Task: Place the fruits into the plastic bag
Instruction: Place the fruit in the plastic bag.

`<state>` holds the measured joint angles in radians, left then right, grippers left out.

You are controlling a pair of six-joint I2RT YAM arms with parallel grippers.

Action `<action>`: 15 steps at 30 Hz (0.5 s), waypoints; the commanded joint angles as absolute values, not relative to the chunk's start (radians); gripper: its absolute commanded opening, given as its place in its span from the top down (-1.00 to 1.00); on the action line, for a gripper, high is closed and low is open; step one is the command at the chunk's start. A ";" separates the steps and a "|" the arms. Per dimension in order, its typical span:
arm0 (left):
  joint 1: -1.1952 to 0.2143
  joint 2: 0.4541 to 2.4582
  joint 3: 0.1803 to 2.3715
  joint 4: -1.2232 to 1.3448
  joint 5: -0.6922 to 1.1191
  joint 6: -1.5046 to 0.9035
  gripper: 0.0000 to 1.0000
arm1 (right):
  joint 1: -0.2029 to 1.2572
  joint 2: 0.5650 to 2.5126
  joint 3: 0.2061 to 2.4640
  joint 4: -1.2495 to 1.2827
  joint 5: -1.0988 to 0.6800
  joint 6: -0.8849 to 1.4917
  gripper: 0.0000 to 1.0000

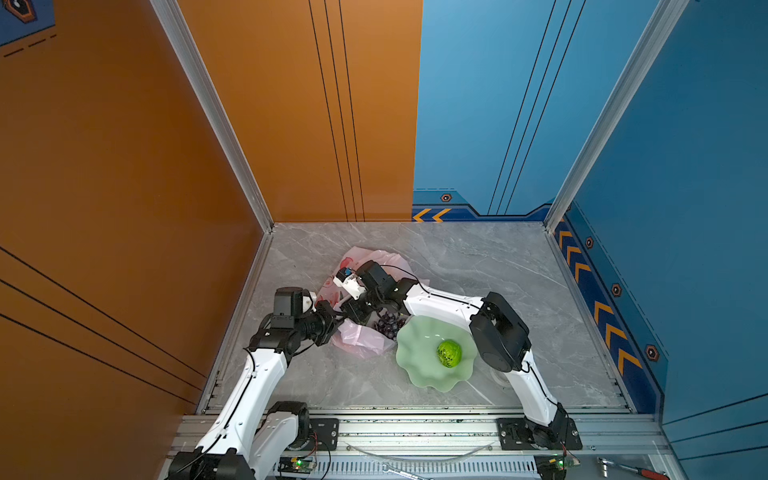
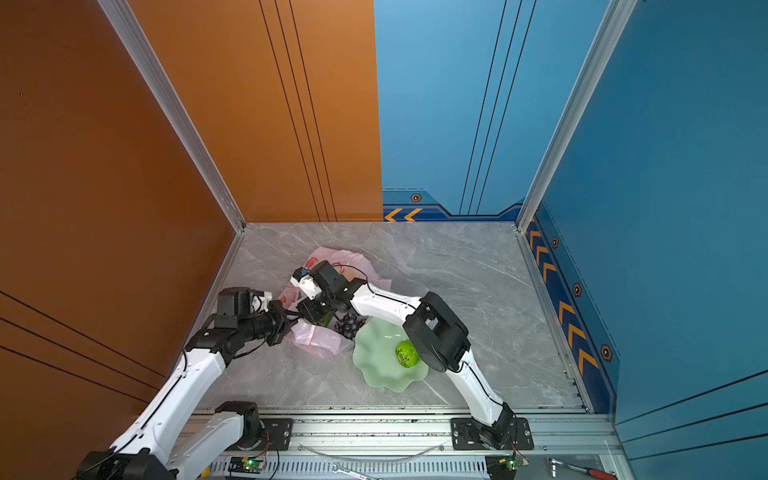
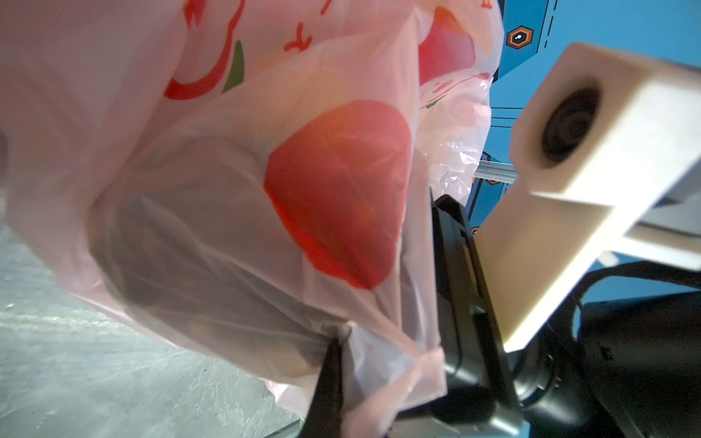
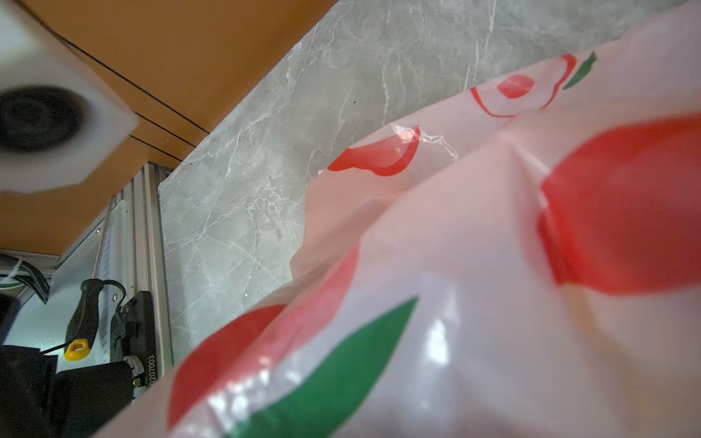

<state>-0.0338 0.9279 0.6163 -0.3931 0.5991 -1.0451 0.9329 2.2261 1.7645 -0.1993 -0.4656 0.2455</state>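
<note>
The grey marble surface (image 1: 478,266) is bare over its right half and far right corner, and a strip along the front left edge is open too. Walls close the left, far and right edges. The pale green plate (image 1: 415,374) sits near the middle of the front edge with the small green ball (image 1: 449,353) on it. The right arm's elbow hangs over the plate's right rim and its forearm crosses above the far rim. The plastic bag (image 1: 361,343) lies crumpled in the left half, between the plate and the left edge. The purple grapes (image 1: 388,324) rest at the bag's plate-side edge, against the plate's rim; whether they are inside the film I cannot tell. The left claw (image 1: 338,321) is closed, pinching the bag's edge, and the film bunches against its dark finger (image 3: 330,379). The right claw (image 1: 358,312) points down at the bag, just beside the left claw and the grapes. Whether its jaws stand wide or narrow cannot be told.
</note>
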 commanded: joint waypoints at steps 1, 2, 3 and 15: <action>-0.037 0.919 0.647 -0.405 0.609 -1.043 1.00 | 0.937 2.254 1.790 -0.144 -0.501 0.310 0.05; -0.037 0.919 0.646 -0.405 0.609 -1.042 1.00 | 0.937 2.257 1.790 -0.142 -0.502 0.316 0.02; -0.037 0.919 0.645 -0.404 0.609 -1.043 1.00 | 0.936 2.261 1.790 -0.138 -0.502 0.322 -0.02; -0.024 0.916 0.637 -0.414 0.609 -1.034 1.00 | 0.931 2.243 1.790 -0.126 -0.474 0.340 -1.00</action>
